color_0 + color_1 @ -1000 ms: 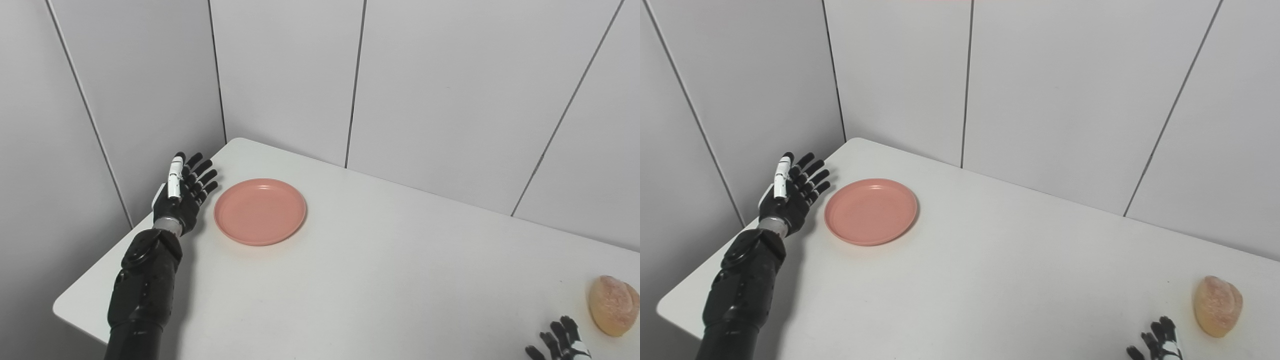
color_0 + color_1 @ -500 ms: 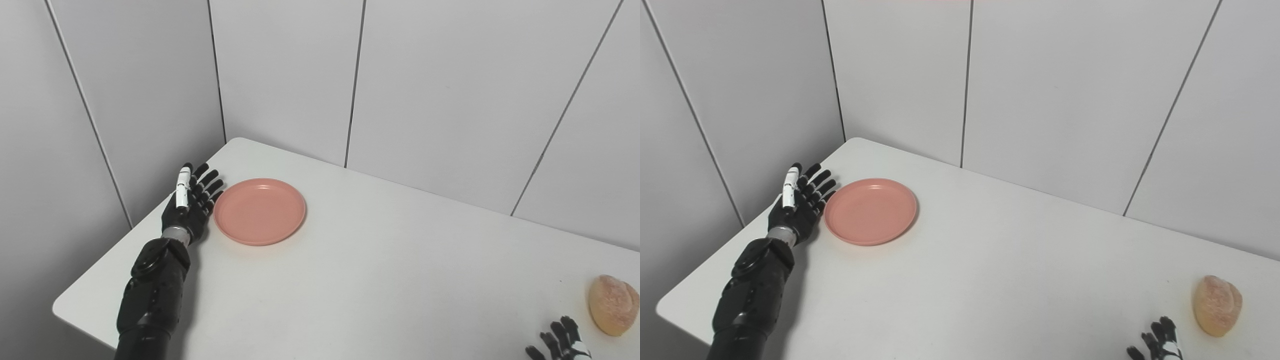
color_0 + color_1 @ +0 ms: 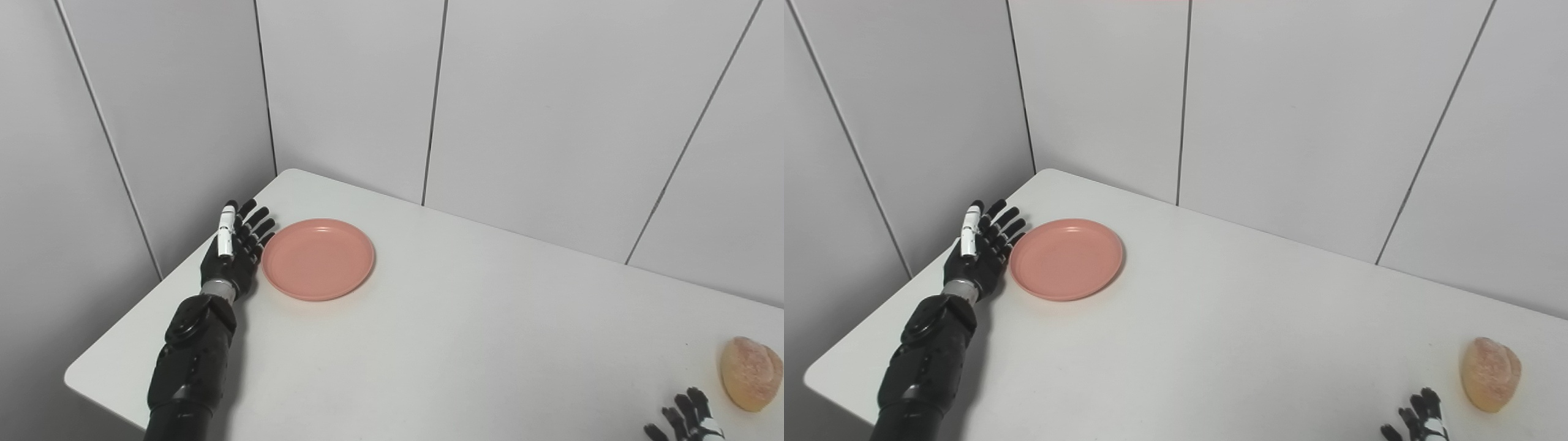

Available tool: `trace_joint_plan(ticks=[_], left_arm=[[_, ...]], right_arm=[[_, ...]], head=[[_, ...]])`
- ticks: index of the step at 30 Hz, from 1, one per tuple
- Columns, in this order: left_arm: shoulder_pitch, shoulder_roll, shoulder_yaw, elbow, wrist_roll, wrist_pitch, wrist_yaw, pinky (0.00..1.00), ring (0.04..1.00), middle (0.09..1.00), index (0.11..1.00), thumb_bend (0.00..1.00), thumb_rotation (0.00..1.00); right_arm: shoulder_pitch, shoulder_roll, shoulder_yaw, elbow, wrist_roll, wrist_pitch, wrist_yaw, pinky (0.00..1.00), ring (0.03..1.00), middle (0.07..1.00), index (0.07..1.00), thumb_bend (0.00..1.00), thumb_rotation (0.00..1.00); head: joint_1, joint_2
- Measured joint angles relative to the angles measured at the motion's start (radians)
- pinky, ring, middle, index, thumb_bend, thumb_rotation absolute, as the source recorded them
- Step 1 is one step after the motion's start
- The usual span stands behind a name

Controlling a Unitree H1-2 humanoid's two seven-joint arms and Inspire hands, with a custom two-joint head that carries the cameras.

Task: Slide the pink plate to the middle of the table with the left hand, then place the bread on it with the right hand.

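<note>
Your left hand (image 3: 236, 251) sits flat, fingers spread, holding nothing, right beside the pink plate (image 3: 318, 258); right hand (image 3: 689, 419) mostly cropped, can't tell its state, near the bread (image 3: 750, 373).

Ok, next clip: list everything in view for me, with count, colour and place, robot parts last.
pink plate: one, salmon pink, far left part of the table, empty
bread: one roll, golden brown, near right edge of the table
table: one, white, set into a corner
wall panels: grey, dark seams, behind and to the left
left hand: one, black with a white segment, open, right beside the plate's left rim
right hand: one, black, only fingertips show at the bottom edge, near the bread
</note>
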State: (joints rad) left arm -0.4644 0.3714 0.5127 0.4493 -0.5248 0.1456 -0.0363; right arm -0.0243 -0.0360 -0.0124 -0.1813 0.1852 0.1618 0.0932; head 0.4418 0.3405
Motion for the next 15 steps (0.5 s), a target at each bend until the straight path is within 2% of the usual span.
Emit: trace_joint_plan(ticks=[11, 15], left_arm=[[-0.029, -0.010, -0.045, 0.053, 0.004, -0.027, -0.019, 0.88, 0.871, 0.870, 0.862, 0.28, 1.00], [-0.045, -0.021, -0.059, 0.082, 0.001, -0.047, -0.039, 0.88, 0.879, 0.875, 0.859, 0.31, 1.00]], right_arm=[[0.000, 0.000, 0.000, 0.001, 0.003, 0.000, 0.001, 1.00, 1.000, 1.000, 1.000, 0.21, 1.00], [-0.001, 0.002, 0.001, 0.001, -0.006, 0.000, -0.001, 1.00, 1.000, 1.000, 1.000, 0.21, 1.00]], head=[[-0.011, 0.003], [-0.017, 0.006]])
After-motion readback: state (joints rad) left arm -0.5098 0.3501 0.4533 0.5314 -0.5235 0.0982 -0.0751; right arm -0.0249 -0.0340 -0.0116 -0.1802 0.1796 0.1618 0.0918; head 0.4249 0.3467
